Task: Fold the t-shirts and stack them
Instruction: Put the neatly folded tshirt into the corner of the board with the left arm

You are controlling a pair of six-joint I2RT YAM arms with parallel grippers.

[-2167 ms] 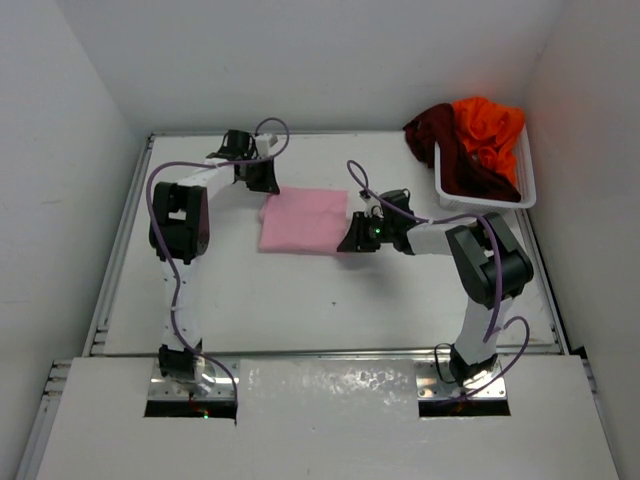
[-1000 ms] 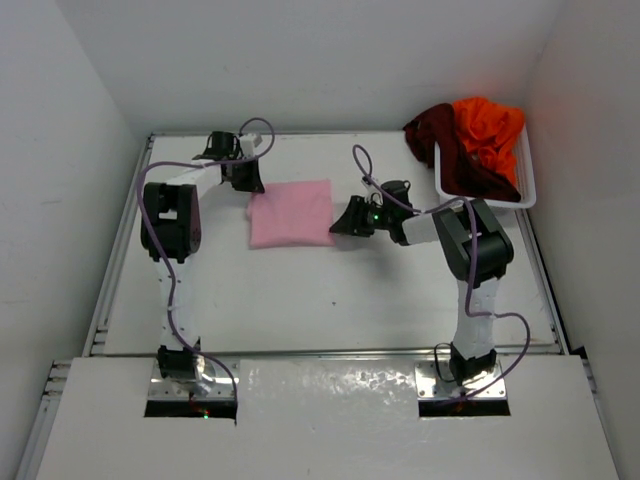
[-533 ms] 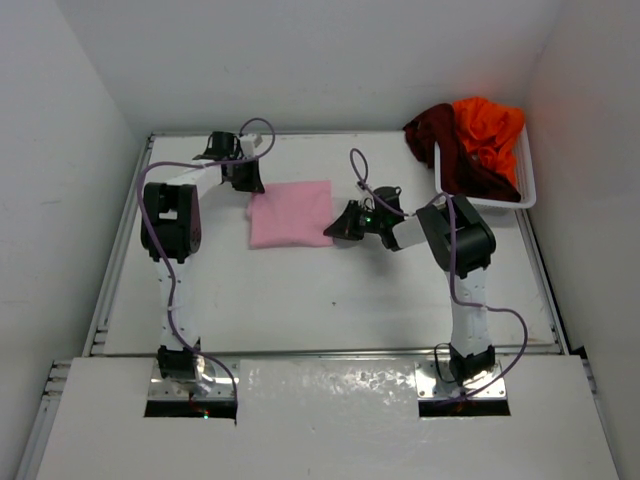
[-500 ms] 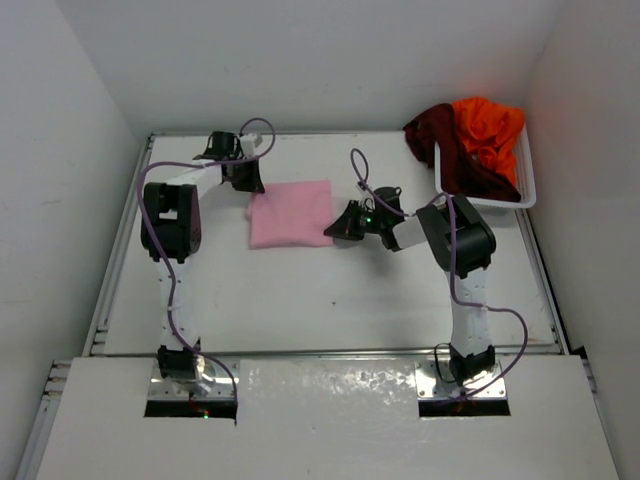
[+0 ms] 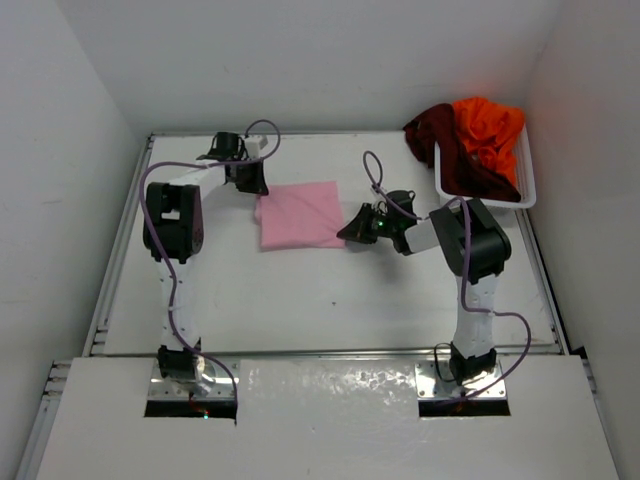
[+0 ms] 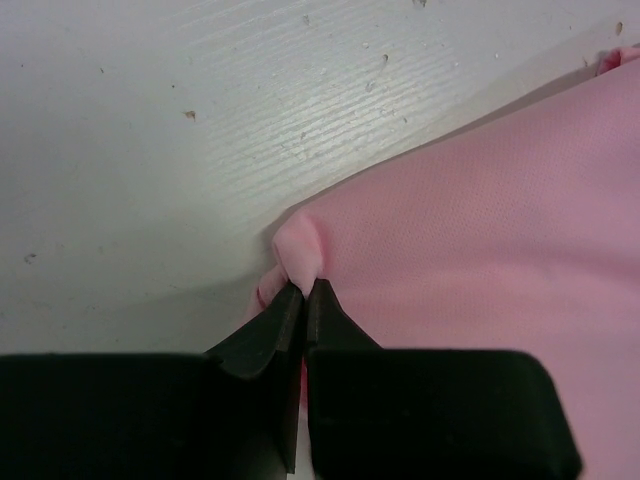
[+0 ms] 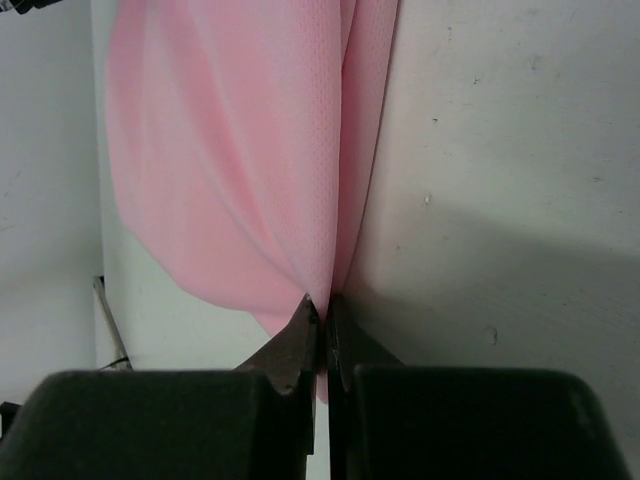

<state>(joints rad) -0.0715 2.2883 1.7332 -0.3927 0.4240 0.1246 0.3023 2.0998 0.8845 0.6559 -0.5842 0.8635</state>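
Heaped in the white basket (image 5: 528, 172): maroon shirt (image 5: 462, 168) and orange shirt (image 5: 490, 130). Out on the table (image 5: 300, 295): pink shirt (image 5: 300, 215), pinched tight at opposite edges by left gripper (image 6: 305, 290) and right gripper (image 7: 325, 306).

The white table (image 5: 300, 300) is enclosed by pale walls on three sides; its painted surface is marked with small specks and scuffs; a light pink t-shirt (image 5: 300, 213), folded to a rough rectangle, is spread on it in the far middle; a white lattice basket (image 5: 528, 175) is set at the far right corner, well apart from that shirt.
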